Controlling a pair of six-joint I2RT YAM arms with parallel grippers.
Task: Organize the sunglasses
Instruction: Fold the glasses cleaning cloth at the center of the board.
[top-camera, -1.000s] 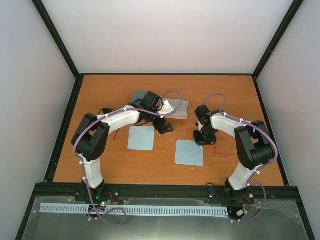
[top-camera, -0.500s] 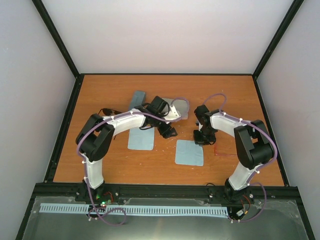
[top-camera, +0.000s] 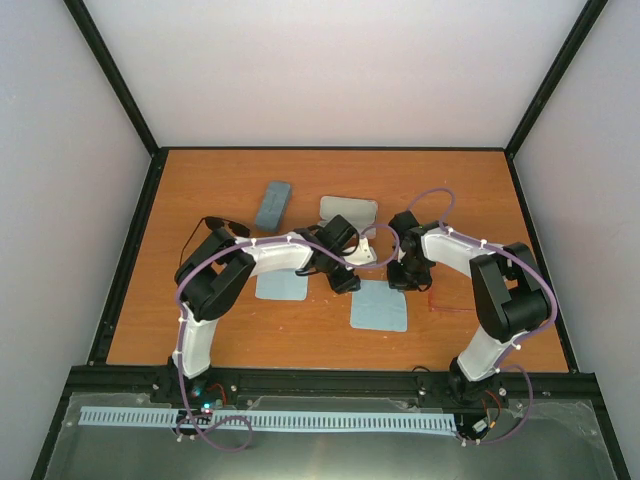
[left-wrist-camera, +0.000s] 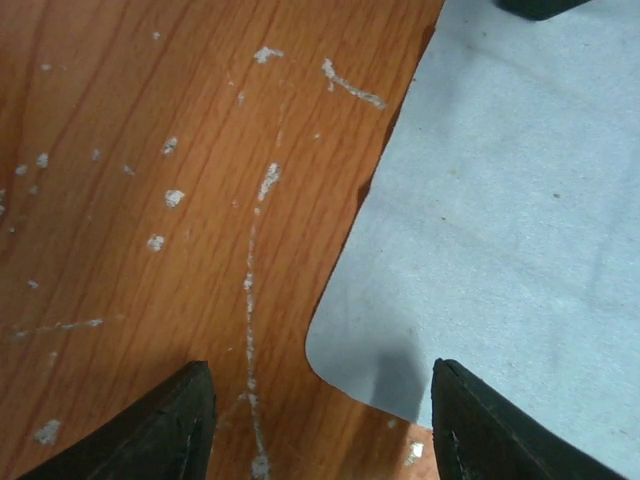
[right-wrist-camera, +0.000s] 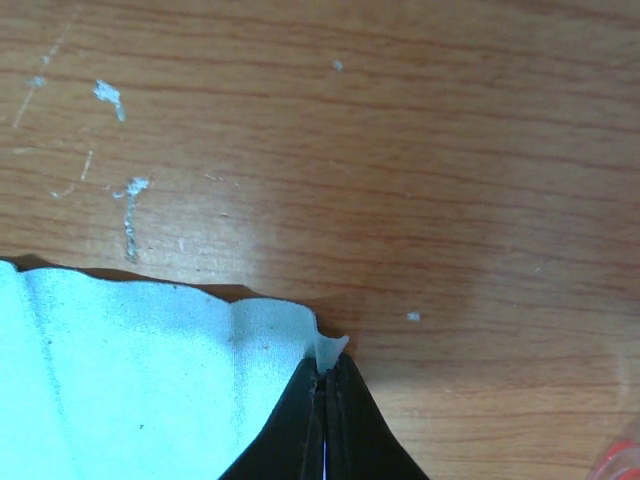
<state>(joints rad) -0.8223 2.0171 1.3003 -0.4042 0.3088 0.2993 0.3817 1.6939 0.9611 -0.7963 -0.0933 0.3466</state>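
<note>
The white-shelled, black-jointed left arm (top-camera: 272, 256) and matching right arm (top-camera: 455, 248) are trailing purple cables (top-camera: 437, 190) under white ties; their fingers (left-wrist-camera: 170, 430) are showing black.

No text, label, brand, number or sign can be read in any view. The light-blue cloth (left-wrist-camera: 520, 200) and the wooden table (left-wrist-camera: 120, 150) are seen plain. In the overhead view's upper middle, the blue-grey case (top-camera: 272, 203) and the pale case (top-camera: 348, 211) are perhaps too small to be judged.

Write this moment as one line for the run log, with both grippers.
left gripper: open, above a right cloth corner | right gripper: shut on another corner | black sunglasses: lying free
</note>
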